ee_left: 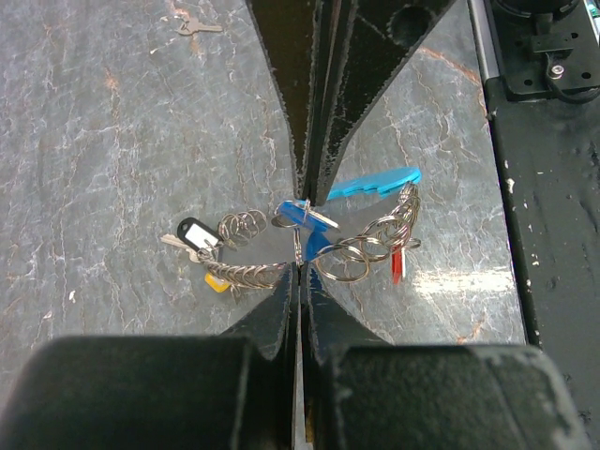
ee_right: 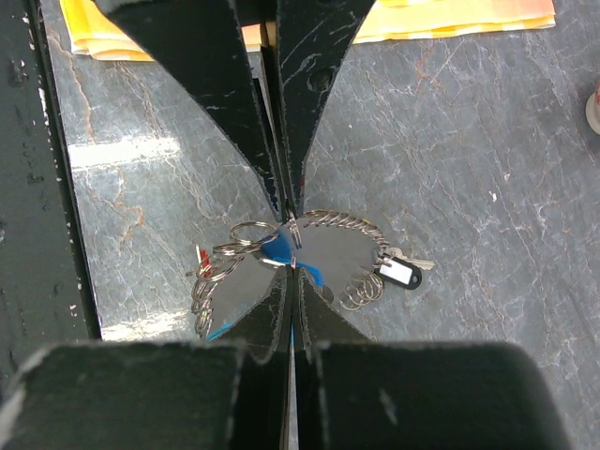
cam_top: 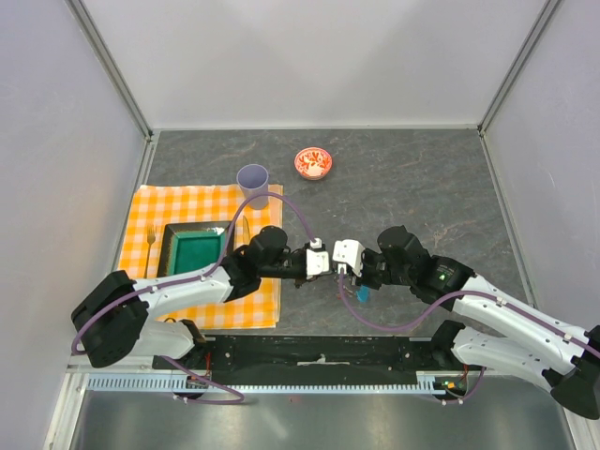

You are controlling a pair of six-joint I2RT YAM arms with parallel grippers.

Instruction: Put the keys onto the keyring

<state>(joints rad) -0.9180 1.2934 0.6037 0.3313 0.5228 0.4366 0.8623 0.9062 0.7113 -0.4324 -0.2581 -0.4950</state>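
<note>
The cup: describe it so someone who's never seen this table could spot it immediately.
On the left of the table lies an orange checked cloth; the cup stands upright at its far right corner. It is plain pale lilac, unlike the red-and-white bowl to its right and the green tray on the cloth.

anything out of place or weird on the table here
One key lies alone on the table, well apart from the keyring, which hangs where the shut left gripper and right gripper meet. It looks left behind. Nothing looks spilled or broken.
</note>
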